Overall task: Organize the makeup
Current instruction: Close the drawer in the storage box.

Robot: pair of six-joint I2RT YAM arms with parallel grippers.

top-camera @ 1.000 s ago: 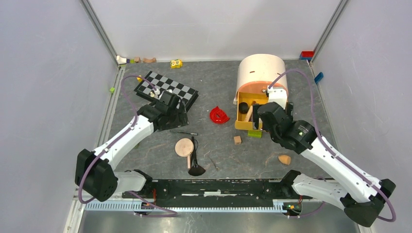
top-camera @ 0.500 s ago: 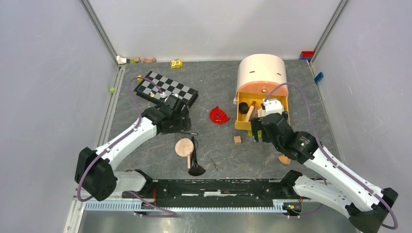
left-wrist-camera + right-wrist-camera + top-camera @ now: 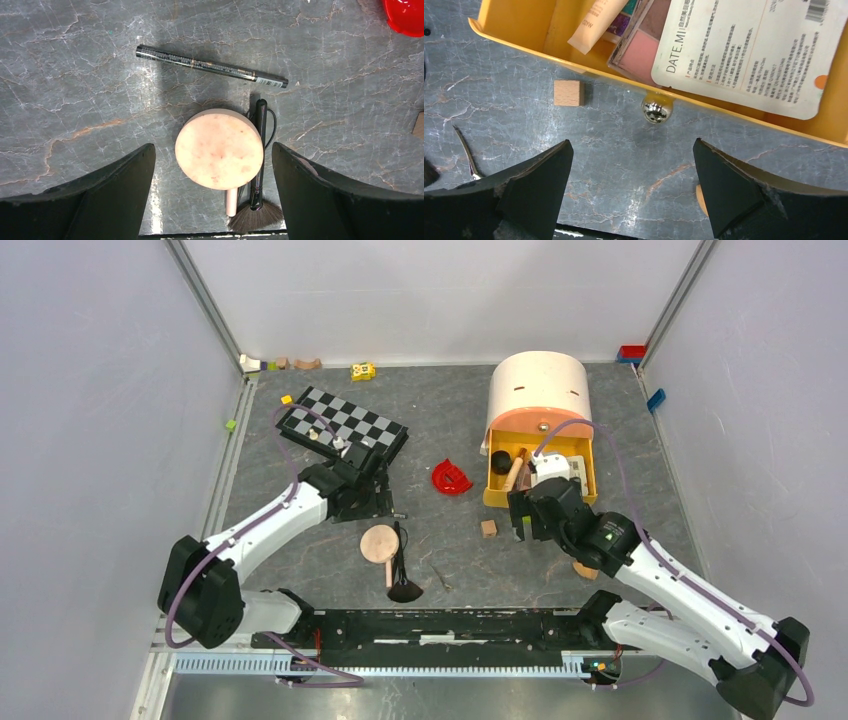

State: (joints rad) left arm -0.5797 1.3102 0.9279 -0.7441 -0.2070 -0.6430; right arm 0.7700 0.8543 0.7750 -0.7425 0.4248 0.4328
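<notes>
In the left wrist view my open, empty left gripper [image 3: 212, 150] hovers just behind a round peach compact [image 3: 219, 148]. A pink stick [image 3: 230, 202] pokes out from under the compact, and a black fan brush [image 3: 257, 165] lies against its right side. A black-gold tube [image 3: 211, 66] lies just beyond. My right gripper [image 3: 632, 145] is open and empty over bare table, in front of the yellow drawer [image 3: 514, 25]. The drawer holds a cream tube [image 3: 596, 22], a pink palette [image 3: 639, 47] and a white packet [image 3: 749, 50]. An orange sponge [image 3: 583, 569] peeks from under the right arm.
A red curved piece [image 3: 451, 478] lies between the arms. A wooden block [image 3: 488, 528] sits in front of the drawer, by its knob [image 3: 657, 110]. A checkerboard [image 3: 342, 424] lies behind the left arm. Thin tweezers [image 3: 466, 155] lie on the table. The peach cabinet [image 3: 540, 385] stands at the back.
My right gripper has pulled back from the drawer toward the near left. My left gripper has moved only slightly.
</notes>
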